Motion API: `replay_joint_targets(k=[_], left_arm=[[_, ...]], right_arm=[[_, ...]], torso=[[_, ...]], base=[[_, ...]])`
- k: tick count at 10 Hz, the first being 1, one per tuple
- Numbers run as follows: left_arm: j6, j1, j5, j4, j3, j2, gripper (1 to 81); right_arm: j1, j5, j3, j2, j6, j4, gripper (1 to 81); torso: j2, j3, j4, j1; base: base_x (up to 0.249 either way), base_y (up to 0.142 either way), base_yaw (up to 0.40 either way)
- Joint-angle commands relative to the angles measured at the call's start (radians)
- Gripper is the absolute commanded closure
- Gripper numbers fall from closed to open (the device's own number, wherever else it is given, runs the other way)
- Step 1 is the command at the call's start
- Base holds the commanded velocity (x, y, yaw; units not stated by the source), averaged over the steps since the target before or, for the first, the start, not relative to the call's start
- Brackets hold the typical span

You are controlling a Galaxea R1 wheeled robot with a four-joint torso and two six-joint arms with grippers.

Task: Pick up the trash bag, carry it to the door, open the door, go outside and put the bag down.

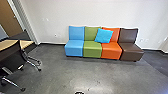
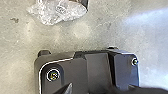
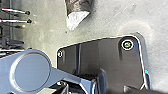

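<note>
A crumpled clear plastic bag [image 2: 58, 12] is at the edge of the left wrist view, above the grey floor, with something dark against one side. In the right wrist view, pale plastic [image 3: 77, 19] shows at the end of a dark, wrinkled piece [image 3: 79, 5]. Whether these are parts of the same bag, and what holds it, I cannot tell. A brown wooden door [image 1: 9, 18] stands at the far left of the head view.
Against the wall ahead is a row of blue, green, orange and brown seats [image 1: 92, 51] with a bright blue cushion [image 1: 103, 35]. Tables [image 1: 10, 44] and wheeled chairs [image 1: 16, 58] stand close on the left. Chair legs [image 3: 16, 21] also show in the right wrist view.
</note>
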Motion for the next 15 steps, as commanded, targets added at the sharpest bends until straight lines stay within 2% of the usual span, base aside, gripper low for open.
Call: replay_joint_targets(k=[1, 4, 5, 7, 9, 13, 15], left_arm=[[0.003, -0.083, 0.086, -0.026, 0.007, -0.028, 1.0], [0.003, -0.103, 0.087, -0.028, 0.007, -0.028, 1.0], [0.003, -0.109, 0.086, -0.028, 0.007, -0.028, 1.0], [0.002, -0.126, 0.087, -0.028, 0.007, -0.025, 1.0], [-0.001, -0.152, 0.122, -0.042, 0.004, -0.019, 1.0], [-0.001, -0.192, 0.125, -0.051, 0.001, -0.017, 1.0], [-0.007, -0.23, 0.148, -0.046, -0.01, -0.014, 1.0]], right_arm=[[0.066, -0.063, 0.065, -0.079, 0.0, 0.016, 1.0], [0.083, -0.075, 0.119, -0.123, 0.002, 0.015, 1.0], [0.086, -0.075, 0.136, -0.139, 0.0, 0.015, 1.0], [0.096, -0.078, 0.149, -0.148, 0.0, 0.013, 1.0], [0.125, -0.126, 0.146, -0.14, 0.002, 0.013, 1.0], [0.19, -0.161, 0.149, -0.149, 0.002, 0.039, 1.0], [0.237, -0.211, 0.156, -0.148, 0.005, 0.055, 1.0]], torso=[[-0.097, -0.091, 0.0, 0.063], [-0.2, -0.187, 0.0, 0.128], [-0.236, -0.128, 0.0, 0.152], [-0.294, -0.18, 0.0, 0.188], [-0.347, -0.195, 0.0, 0.221], [-0.494, -0.197, 0.0, 0.313], [-0.567, -0.197, 0.0, 0.359]], base=[[0.0, 0.0, 0.0], [0.0, 0.0, 0.0], [0.0, 0.0, 0.0], [0.0, 0.0, 0.0], [0.0, 0.0, 0.0], [0.0, 0.0, 0.0], [0.0, 0.0, 0.0]])
